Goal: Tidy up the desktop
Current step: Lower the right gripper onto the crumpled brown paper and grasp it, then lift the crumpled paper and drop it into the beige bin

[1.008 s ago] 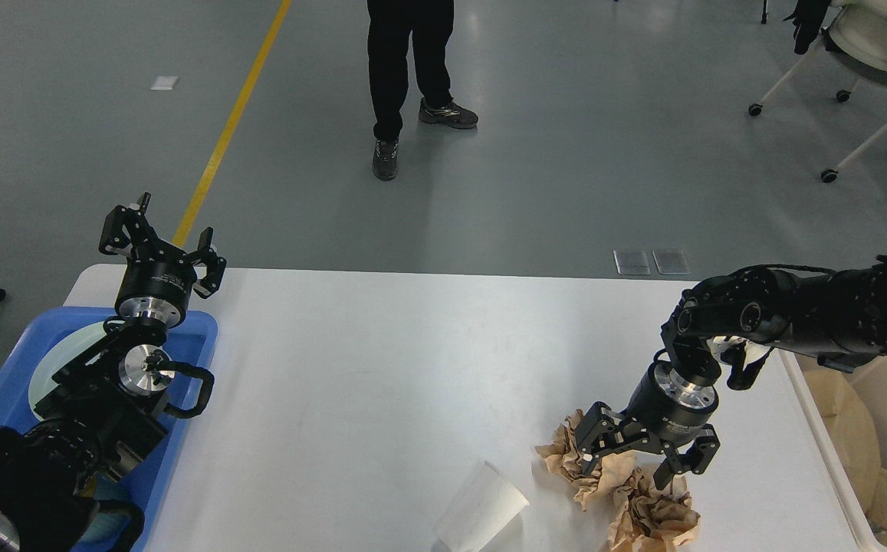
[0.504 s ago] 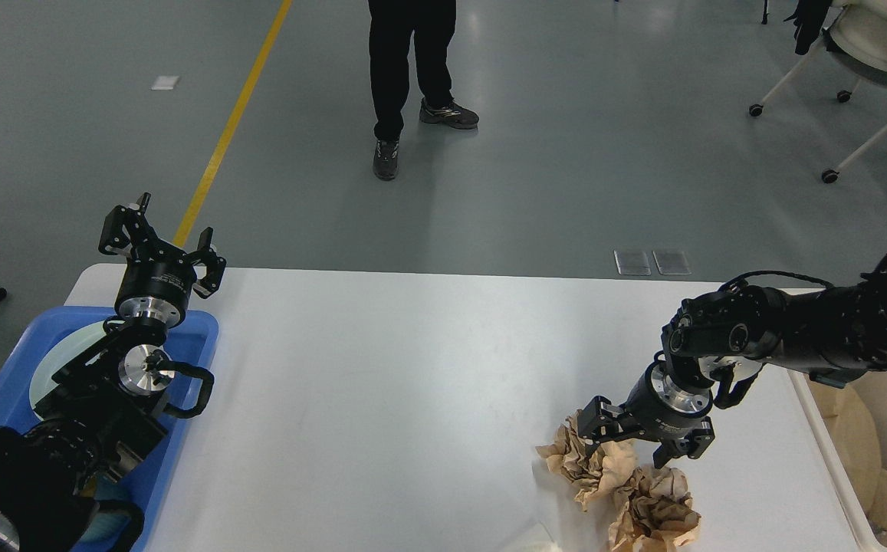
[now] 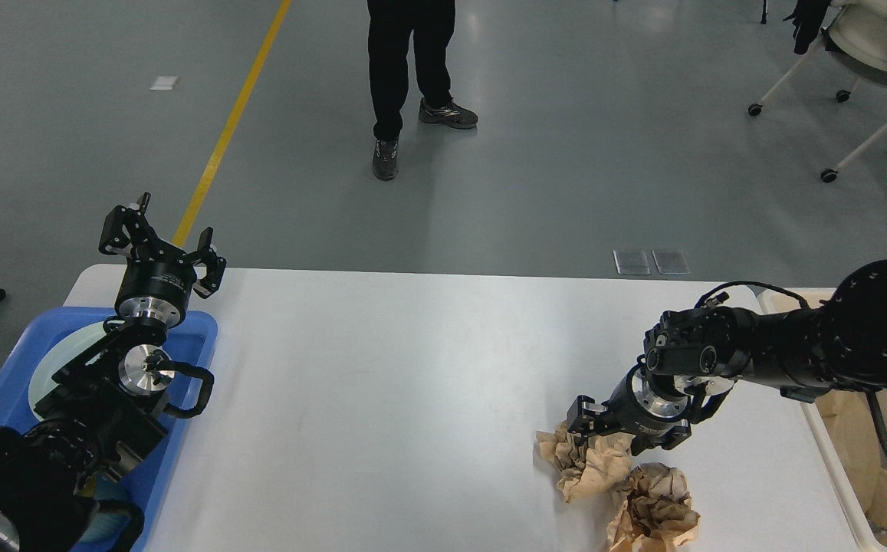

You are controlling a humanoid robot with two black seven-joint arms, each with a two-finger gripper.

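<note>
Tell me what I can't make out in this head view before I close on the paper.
- Right gripper: fingertips buried in the crumpled paper, so contact is unclear.
- Second paper wad: cut off by the bottom edge.
- Bin: contents cut off at right edge.
- Tray: mostly hidden by the left arm.

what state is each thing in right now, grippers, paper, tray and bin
left gripper: open, empty, raised over the blue tray
right gripper: closing, down on the paper
crumpled brown paper: two wads lying on the desktop
blue tray: holds a pale plate
beige bin: open-topped, brown paper inside
</note>
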